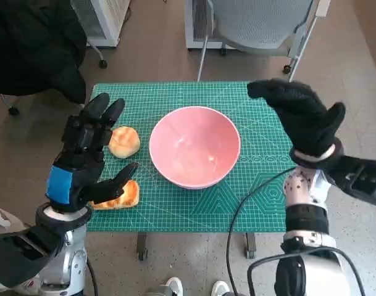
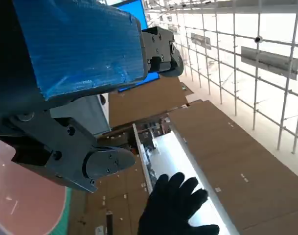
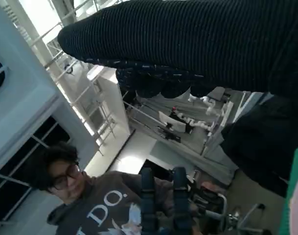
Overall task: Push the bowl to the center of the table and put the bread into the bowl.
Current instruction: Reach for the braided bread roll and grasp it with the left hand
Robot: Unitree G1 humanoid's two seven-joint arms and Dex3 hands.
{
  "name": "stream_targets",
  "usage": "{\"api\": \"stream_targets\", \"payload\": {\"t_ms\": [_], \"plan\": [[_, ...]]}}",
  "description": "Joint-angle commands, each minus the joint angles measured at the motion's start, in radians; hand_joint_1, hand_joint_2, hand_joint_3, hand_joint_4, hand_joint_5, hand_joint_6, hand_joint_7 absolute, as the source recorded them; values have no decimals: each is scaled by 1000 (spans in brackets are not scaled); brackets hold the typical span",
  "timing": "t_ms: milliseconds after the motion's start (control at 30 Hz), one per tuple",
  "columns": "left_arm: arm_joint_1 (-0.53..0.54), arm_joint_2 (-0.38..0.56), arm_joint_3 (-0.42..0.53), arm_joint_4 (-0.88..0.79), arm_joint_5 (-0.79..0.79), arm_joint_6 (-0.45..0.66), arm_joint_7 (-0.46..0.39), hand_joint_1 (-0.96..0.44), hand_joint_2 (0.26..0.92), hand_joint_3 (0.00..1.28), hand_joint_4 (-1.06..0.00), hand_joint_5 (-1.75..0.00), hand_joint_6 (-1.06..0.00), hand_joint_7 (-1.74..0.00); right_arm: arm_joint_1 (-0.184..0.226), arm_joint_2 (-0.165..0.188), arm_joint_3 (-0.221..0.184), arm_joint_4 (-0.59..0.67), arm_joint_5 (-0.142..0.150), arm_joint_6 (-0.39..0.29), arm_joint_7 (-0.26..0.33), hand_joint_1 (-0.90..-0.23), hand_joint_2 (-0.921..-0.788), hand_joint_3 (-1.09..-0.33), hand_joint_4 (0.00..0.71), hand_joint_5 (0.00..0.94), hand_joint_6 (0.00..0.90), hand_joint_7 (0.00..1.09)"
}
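Bowl-wise, the black left hand (image 1: 83, 163) with blue tape hovers spread and empty over two golden bread rolls (image 1: 124, 142) near the green cutting mat's (image 1: 237, 209) left edge; the gloved right hand (image 1: 302, 117) hangs open, holding nothing. The smooth pink bowl (image 1: 195, 146) already sits about mid-mat. Risk as I see it: a sloppy grab could knock a roll off the near-left edge.

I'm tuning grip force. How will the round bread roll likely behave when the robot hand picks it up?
The roll looks puffy and rounded, so it is probably light and soft and may dent under a firm squeeze. Its domed shape suggests it could roll if nudged sideways. Its matte crust looks unlikely to slip. The left robot hand hovers by it, holding nothing.
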Motion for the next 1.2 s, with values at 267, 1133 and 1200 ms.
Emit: {"api": "stream_targets", "payload": {"t_ms": [267,1133,1200], "plan": [[194,268,159,-359,353,234,-38,-267,748,228,-12,-125,1,-241,59,0,32,-38,-11,16,-47,-660,-921,-749,200,0,267,5],[366,516,156,-758,729,837,-333,-270,648,0,-44,-12,-223,-70,104,5,55,-110,29,41,-14,-645,-921,-739,177,0,247,0],[357,523,135,-755,743,849,-337,-271,647,0,-50,-12,-230,-65,103,5,56,-110,33,45,-9,-644,-921,-737,177,0,246,0]]}}
